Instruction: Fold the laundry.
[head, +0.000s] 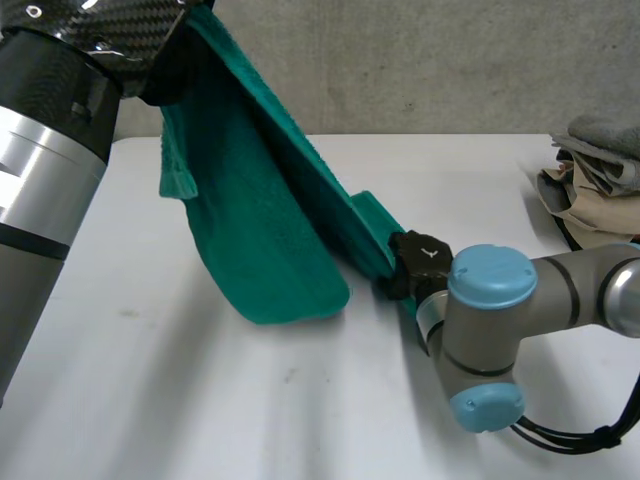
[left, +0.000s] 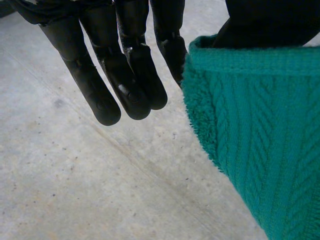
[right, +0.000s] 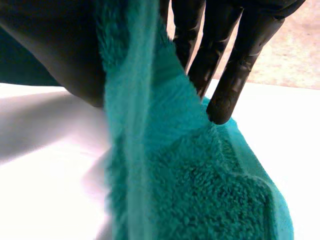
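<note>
A teal green towel (head: 260, 220) hangs stretched above the white table (head: 180, 400), sloping from high at the left down to the middle. My left hand (head: 162, 72) holds its upper corner up high. In the left wrist view the towel's hem (left: 260, 130) is pinched beside the straight fingers (left: 125, 75) by the thumb. My right hand (head: 412, 262) grips the towel's lower end just above the table. In the right wrist view the terry cloth (right: 190, 190) runs between the thumb and the fingers (right: 225, 60). The towel's loose lower edge hangs above the tabletop.
A pile of grey and beige clothes (head: 595, 175) lies at the table's far right edge. A grey concrete wall (head: 420, 60) stands behind the table. My right arm's elbow (head: 490, 320) juts over the near right part of the table.
</note>
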